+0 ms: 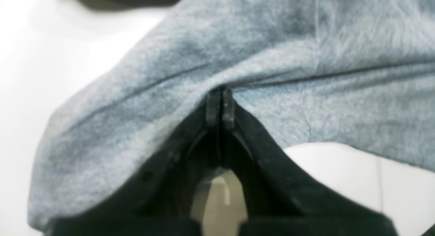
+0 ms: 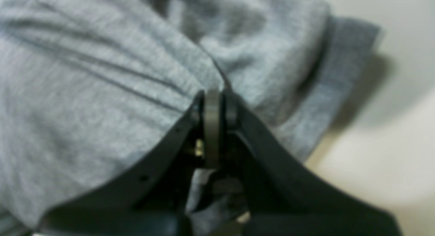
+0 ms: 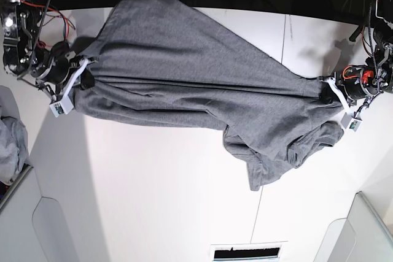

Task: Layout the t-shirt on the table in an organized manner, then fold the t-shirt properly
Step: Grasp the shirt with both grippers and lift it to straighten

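Across the table [image 3: 153, 200], the t-shirt [image 3: 184, 72] stretches taut, creased.

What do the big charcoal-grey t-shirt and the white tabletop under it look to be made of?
The heathered charcoal-grey t-shirt looks like soft cotton-type knit: a fuzzy, mottled, matte weave that creases where the grippers pinch it. The wide white tabletop looks like smooth, hard laminate or painted board with a faint sheen; which one is unclear.

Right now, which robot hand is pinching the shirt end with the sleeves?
The left gripper, on the base view's right. The t-shirt sleeve flops below it; the right gripper pinches the plain end.
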### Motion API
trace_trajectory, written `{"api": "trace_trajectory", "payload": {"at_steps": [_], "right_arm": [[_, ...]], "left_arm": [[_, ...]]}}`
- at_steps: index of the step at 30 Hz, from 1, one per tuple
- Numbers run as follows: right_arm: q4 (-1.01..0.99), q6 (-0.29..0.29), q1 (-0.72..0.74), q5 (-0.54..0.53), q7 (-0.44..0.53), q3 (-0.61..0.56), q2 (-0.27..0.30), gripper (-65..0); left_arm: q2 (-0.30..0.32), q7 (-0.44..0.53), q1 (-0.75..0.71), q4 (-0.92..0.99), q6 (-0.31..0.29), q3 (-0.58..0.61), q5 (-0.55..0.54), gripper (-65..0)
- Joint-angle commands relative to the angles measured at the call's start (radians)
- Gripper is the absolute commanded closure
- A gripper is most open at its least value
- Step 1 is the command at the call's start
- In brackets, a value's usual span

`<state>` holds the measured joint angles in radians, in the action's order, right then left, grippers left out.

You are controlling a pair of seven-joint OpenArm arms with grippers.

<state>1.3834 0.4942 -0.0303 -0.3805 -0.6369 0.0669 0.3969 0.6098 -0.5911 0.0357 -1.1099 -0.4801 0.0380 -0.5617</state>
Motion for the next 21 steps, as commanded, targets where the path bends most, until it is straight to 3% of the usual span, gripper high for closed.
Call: {"api": "trace_trajectory", "payload": {"at_steps": [1,4,9,12,16,21], "right_arm": [[0.050,0.003,-0.017,-0.009,0.005,0.010,0.009,0.0],[0.157,0.002,-0.080,-0.008,0.004,0.032,-0.010,0.0],[0.296,0.000,-0.074,-0.045,0.004,0.101,-0.067,-1.3],[0.299,0.000,-0.018,-0.094,0.005,0.108,-0.116,-17.5],[0.245,0.000,0.081,-0.105,0.037,0.069,-0.228,-21.3],[0.041,-0.006,0.257,-0.009,0.133,0.007,-0.416,-21.3]], "left_arm": [[0.021,-0.024,0.013,-0.001,0.019,-0.004,0.029,-0.4],[0.026,-0.026,0.020,-0.001,0.017,-0.004,0.031,-0.4],[0.028,-0.041,0.019,-0.001,-0.041,-0.004,0.019,-0.4],[0.028,-0.042,0.019,-0.002,-0.041,-0.004,-0.006,-0.4],[0.027,-0.049,0.014,-0.002,-0.068,-0.004,-0.044,-0.5],[0.027,-0.050,0.013,-0.002,-0.098,-0.004,-0.079,-0.4]]}}
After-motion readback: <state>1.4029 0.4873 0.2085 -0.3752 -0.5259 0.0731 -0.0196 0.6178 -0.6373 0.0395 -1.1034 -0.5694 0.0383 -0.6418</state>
